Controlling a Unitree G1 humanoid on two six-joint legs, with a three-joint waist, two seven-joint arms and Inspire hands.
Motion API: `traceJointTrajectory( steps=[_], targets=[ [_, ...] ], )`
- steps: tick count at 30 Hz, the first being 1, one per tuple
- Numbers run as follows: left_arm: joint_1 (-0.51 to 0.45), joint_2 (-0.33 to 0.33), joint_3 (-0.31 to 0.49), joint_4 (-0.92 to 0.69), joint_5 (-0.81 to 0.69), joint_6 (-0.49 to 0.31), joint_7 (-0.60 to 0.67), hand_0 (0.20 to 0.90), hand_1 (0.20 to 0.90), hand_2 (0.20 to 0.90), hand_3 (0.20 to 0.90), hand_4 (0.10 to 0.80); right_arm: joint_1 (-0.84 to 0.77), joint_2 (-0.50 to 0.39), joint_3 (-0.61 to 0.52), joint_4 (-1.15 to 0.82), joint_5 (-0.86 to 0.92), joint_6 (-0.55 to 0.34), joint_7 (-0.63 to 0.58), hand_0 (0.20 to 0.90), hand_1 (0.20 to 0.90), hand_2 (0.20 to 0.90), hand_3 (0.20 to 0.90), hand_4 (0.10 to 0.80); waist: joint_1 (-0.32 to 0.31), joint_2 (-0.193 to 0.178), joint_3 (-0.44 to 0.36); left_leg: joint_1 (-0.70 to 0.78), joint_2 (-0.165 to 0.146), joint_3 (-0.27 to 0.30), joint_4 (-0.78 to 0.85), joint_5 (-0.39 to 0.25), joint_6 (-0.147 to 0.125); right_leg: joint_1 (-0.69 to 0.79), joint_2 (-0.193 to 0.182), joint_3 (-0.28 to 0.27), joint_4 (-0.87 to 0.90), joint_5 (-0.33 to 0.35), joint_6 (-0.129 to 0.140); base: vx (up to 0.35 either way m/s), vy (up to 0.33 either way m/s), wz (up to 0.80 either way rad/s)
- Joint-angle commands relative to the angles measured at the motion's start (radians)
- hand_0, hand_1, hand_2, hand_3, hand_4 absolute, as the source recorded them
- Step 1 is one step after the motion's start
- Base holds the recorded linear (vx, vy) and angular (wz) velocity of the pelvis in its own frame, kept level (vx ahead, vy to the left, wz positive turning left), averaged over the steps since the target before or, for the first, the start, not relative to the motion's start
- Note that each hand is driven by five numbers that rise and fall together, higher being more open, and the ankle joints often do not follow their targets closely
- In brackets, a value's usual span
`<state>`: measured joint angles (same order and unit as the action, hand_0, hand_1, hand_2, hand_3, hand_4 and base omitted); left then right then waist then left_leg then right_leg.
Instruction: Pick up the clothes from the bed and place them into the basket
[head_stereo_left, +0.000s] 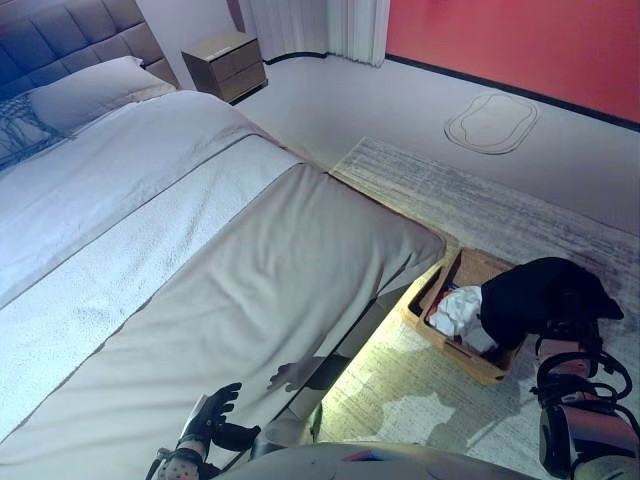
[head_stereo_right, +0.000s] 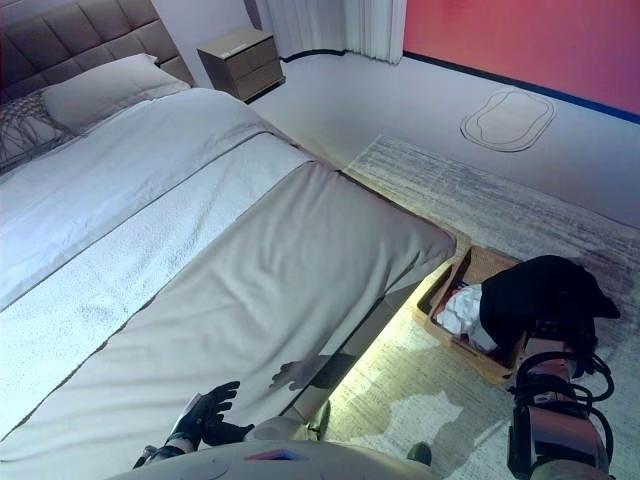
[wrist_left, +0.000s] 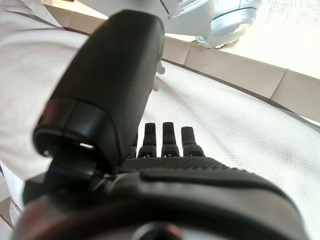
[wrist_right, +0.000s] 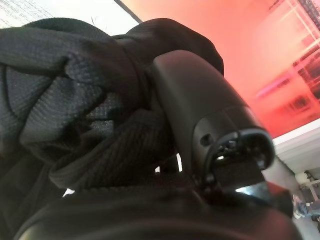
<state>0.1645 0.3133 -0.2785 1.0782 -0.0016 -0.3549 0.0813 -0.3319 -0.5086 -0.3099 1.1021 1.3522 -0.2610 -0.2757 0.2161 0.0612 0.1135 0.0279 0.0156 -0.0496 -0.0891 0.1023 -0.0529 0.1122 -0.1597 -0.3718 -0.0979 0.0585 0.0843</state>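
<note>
Right wrist view: our right hand (wrist_right: 200, 150) clamps the black garment (wrist_right: 75, 95), soft, limp, bunched against its thumb; left hand (wrist_left: 165, 145) spread, idle.

Bed (head_stereo_left: 200, 250) fills the left, pillow (head_stereo_left: 85, 90) at its far head, nightstand (head_stereo_left: 227, 63) just beyond. Basket (head_stereo_left: 440, 330) sits on the rug (head_stereo_left: 500, 215) beside the bed's foot corner, a white garment (head_stereo_left: 455, 310) inside, a dark garment (head_stereo_left: 540, 295) over its right side.
</note>
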Motion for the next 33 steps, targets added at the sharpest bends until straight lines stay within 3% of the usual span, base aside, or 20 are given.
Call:
traceJointTrajectory(
  steps=[1,3,5,6,14,33],
  targets=[
    [-0.057,0.051,-0.046,0.031,-0.036,-0.049,0.014,0.900,0.900,0.900,0.900,0.800,-0.117,-0.139,-0.005,-0.056,-0.053,-0.054,0.022,0.375,0.375,0.375,0.288,0.188,0.030,-0.013,-0.030,0.005,-0.019,-0.019,0.002,-0.060,-0.030,0.024,0.024,-0.050,0.060,-0.049,0.001,0.000,0.000,0.00],
    [-0.056,0.051,-0.049,0.032,-0.037,-0.050,0.018,0.900,0.900,0.900,0.900,0.800,-0.125,-0.145,-0.005,-0.052,-0.055,-0.050,0.025,0.568,0.568,0.568,0.513,0.413,0.032,-0.013,-0.029,0.006,-0.018,-0.020,0.002,-0.061,-0.030,0.024,0.025,-0.051,0.061,-0.051,0.000,0.000,0.000,0.00],
    [-0.055,0.052,-0.048,0.028,-0.039,-0.048,0.019,0.900,0.900,0.900,0.900,0.800,-0.127,-0.148,-0.005,-0.055,-0.057,-0.045,0.028,0.698,0.698,0.698,0.664,0.564,0.034,-0.013,-0.028,0.005,-0.017,-0.022,0.002,-0.061,-0.030,0.024,0.025,-0.052,0.061,-0.051,0.000,0.000,0.000,0.00],
    [-0.055,0.052,-0.047,0.028,-0.036,-0.047,0.018,0.900,0.900,0.900,0.900,0.800,-0.127,-0.149,-0.003,-0.050,-0.057,-0.042,0.047,0.900,0.900,0.900,0.900,0.800,0.035,-0.013,-0.028,0.005,-0.018,-0.025,0.002,-0.061,-0.030,0.023,0.025,-0.053,0.061,-0.051,-0.001,0.000,0.000,0.00],
    [-0.051,0.056,-0.039,0.025,-0.039,-0.047,0.008,0.900,0.900,0.900,0.900,0.800,-0.120,-0.148,0.013,-0.057,-0.061,0.000,0.090,0.900,0.900,0.900,0.900,0.800,0.034,-0.015,-0.024,0.005,-0.017,-0.025,0.002,-0.062,-0.030,0.022,0.023,-0.054,0.065,-0.054,0.000,0.012,-0.002,0.01],
    [-0.057,0.046,-0.036,0.040,-0.040,-0.049,0.001,0.900,0.900,0.900,0.900,0.800,-0.087,-0.077,0.024,-0.013,-0.013,0.004,0.134,0.900,0.900,0.900,0.900,0.800,0.023,-0.013,-0.019,0.009,-0.016,-0.013,0.002,-0.068,-0.028,0.017,0.023,-0.043,0.065,-0.053,0.003,0.000,0.000,0.00]
  ],
)
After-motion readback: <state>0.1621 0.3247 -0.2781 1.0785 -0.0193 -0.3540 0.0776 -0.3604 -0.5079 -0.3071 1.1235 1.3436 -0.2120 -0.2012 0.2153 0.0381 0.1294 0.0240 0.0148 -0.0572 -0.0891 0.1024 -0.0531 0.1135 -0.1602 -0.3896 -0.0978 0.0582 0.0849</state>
